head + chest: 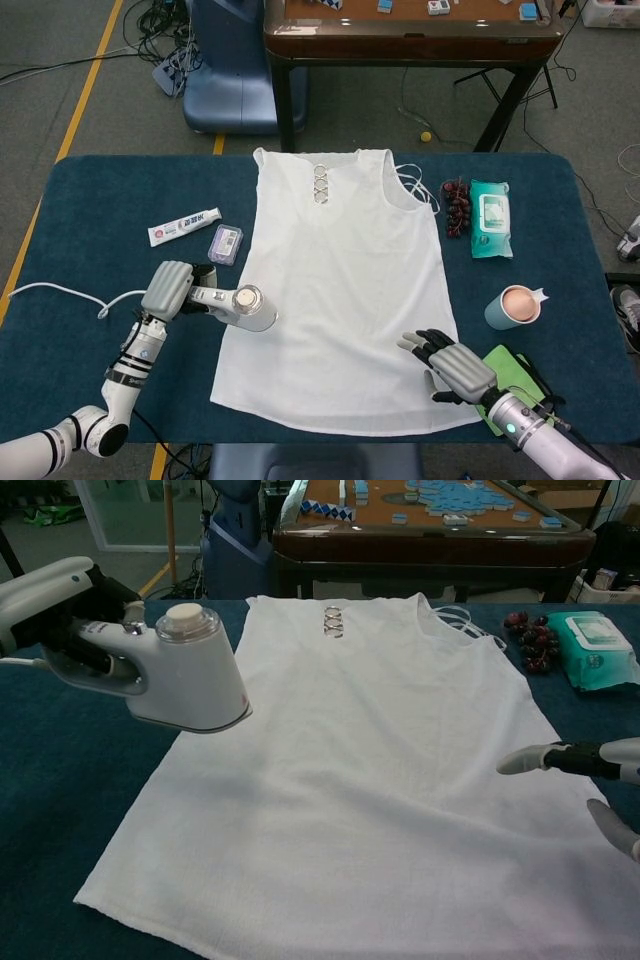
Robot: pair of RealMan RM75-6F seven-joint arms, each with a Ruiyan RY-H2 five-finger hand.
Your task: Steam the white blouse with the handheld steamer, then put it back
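The white blouse (345,280) (370,770) lies flat on the blue table (90,215), neck at the far side. My left hand (170,290) (60,605) grips the handle of the white handheld steamer (240,305) (185,670), which is lifted off the table with its head over the blouse's left edge. A white cord (60,295) trails from it to the left. My right hand (450,367) (590,770) hovers over the blouse's lower right part, fingers spread, holding nothing.
A toothpaste tube (184,226) and a small purple box (225,244) lie left of the blouse. Grapes (456,205), a wipes pack (490,217), a cup (512,306) and a green cloth (515,385) sit on the right side. A brown table (410,25) stands beyond.
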